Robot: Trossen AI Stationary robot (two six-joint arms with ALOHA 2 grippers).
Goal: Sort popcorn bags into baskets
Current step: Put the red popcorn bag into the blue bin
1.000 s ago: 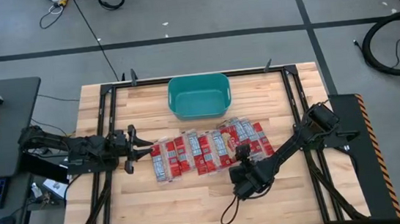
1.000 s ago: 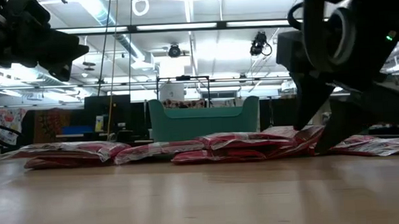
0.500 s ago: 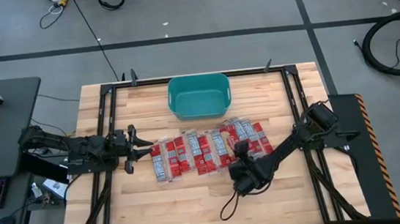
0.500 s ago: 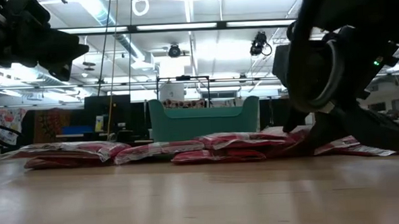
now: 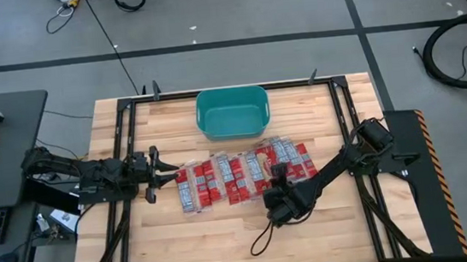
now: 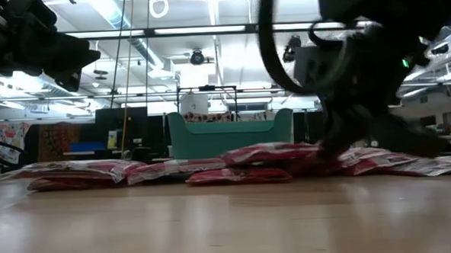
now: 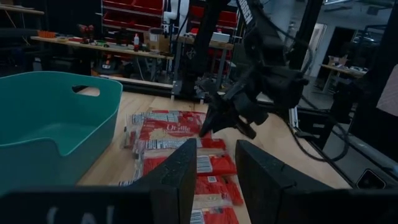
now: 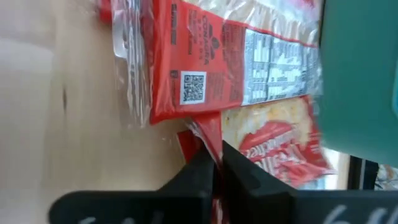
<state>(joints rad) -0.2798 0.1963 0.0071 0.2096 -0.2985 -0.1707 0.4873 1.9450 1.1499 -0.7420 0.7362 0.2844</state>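
Since prev frame R gripper (image 5: 278,178) slides left along popcorn bags (image 5: 242,175) row mid-table, fingers nearly closed on a bag's edge; L gripper (image 5: 169,173) parted.

The right gripper (image 5: 277,175) is angled down low over the tabletop (image 5: 226,235), jaws nearly closed with only a sliver between them. The left gripper (image 5: 174,172) waits level (jaws parted) at the left side.

Legible print is sparse. Left wrist view: one popcorn bag (image 7: 166,129) beside the teal tub (image 7: 50,118) reads roughly "Orville". Right wrist view: another bag (image 8: 205,56) carries a QR code and a brand line, possibly "CONAGRA"; the finer print is unreadable.
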